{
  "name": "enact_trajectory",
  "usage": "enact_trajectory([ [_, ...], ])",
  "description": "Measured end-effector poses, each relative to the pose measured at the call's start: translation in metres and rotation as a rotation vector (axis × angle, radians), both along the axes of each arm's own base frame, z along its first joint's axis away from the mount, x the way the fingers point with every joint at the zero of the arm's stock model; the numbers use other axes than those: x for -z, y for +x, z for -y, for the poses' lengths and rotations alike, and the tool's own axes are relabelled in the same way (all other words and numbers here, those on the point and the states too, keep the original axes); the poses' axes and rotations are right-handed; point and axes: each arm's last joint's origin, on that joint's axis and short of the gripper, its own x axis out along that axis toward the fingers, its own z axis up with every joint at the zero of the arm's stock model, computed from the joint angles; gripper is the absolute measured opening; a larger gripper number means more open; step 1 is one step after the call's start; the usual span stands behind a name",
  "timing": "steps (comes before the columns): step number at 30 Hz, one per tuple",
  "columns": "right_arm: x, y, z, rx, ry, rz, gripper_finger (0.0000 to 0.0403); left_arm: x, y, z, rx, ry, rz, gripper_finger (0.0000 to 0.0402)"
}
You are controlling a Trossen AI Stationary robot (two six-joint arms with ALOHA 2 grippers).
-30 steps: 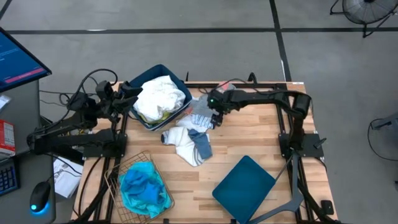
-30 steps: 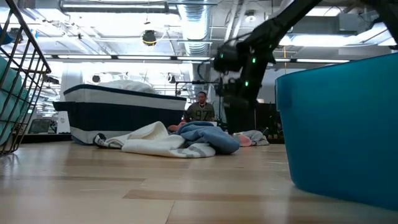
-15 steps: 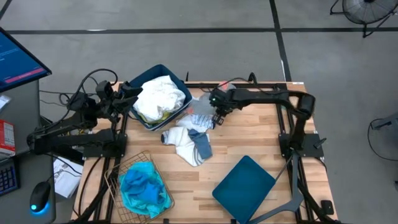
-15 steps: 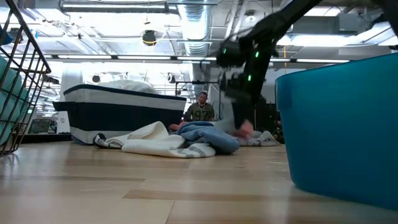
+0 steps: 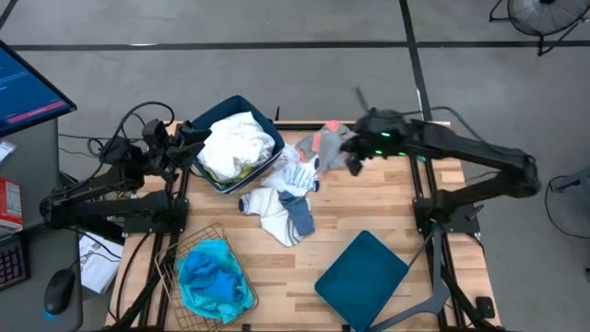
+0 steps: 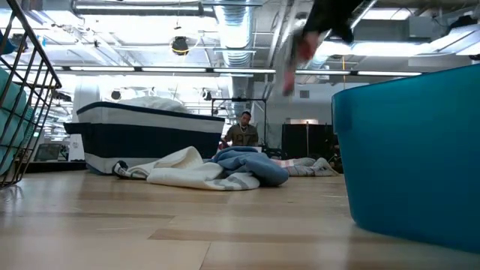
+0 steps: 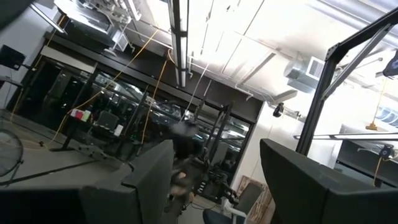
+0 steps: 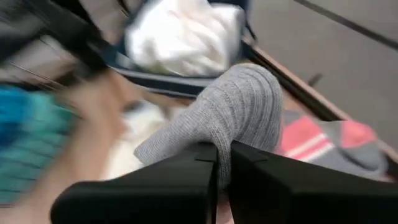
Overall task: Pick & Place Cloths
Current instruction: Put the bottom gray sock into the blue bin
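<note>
An orange-banded grey sock [image 5: 324, 146] hangs in the air over the table's far middle, with my right gripper [image 5: 353, 157] shut on it. It shows blurred in the low view [image 6: 289, 71], high above the table. Small striped socks [image 5: 298, 175] and a heap of white and blue cloths [image 5: 281, 210] lie on the table below. White cloths [image 5: 238, 140] fill the dark blue bin [image 5: 221, 183] at the far left. My left gripper [image 5: 195, 138] waits open beside that bin, pointing up into the room [image 7: 217, 180]. My right gripper pinches the sock's grey ribbed part [image 8: 231, 134] between its two fingers [image 8: 186, 177], coming slantwise from above and from the table's right. The sock is lifted clear of the table. Its orange-banded end [image 8: 308, 140] hangs free past the fingers.
A wire mesh basket [image 5: 184, 247] holding a turquoise garment [image 5: 212, 278] stands at the near left. A teal bin [image 5: 361, 269] sits at the near right and fills the low view's right side [image 6: 409, 150]. A person shows far behind the table [image 6: 244, 129].
My right gripper has taken hold of the grey sock at the table's far middle. It then rose quickly and drew back toward the right edge, tipping less steeply downward. The sock has been lifted clear of the table. The striped socks stayed where they lay.
</note>
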Motion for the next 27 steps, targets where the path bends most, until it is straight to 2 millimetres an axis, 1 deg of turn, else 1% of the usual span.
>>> enact_trajectory([
  [3,-0.019,-0.023,-0.025,-0.027,0.073,0.113,0.0003,0.000,0.000,0.000,-0.004,0.000,0.000,0.0225],
  [6,-0.026,-0.039,-0.051,-0.083,0.154,0.153,0.0002,0.000,0.000,0.000,-0.004,0.000,0.000,0.0225],
  [8,-0.025,-0.047,-0.069,-0.117,0.219,0.126,0.0001,0.000,0.000,0.000,-0.004,0.000,0.000,0.0225],
  [10,-0.020,-0.054,-0.089,-0.149,0.284,0.062,0.0001,0.000,0.000,0.000,-0.004,0.000,0.000,0.0225],
  [14,-0.003,-0.064,-0.129,-0.179,0.394,-0.111,0.0001,0.000,0.000,0.000,-0.004,0.000,-0.001,0.0225],
  [17,0.010,-0.066,-0.158,-0.186,0.429,-0.209,0.0001,0.000,0.000,0.000,-0.004,0.000,-0.001,0.0225],
  [21,0.030,-0.058,-0.191,-0.180,0.419,-0.310,0.0001,0.000,0.000,0.000,-0.004,0.000,-0.001,0.0225],
  [24,0.046,-0.049,-0.208,-0.160,0.396,-0.376,0.0003,0.000,0.000,0.000,-0.004,0.000,-0.001,0.0225],
  [27,0.062,-0.039,-0.220,-0.154,0.379,-0.453,0.0004,0.000,0.000,0.000,-0.004,0.000,-0.001,0.0225],
])
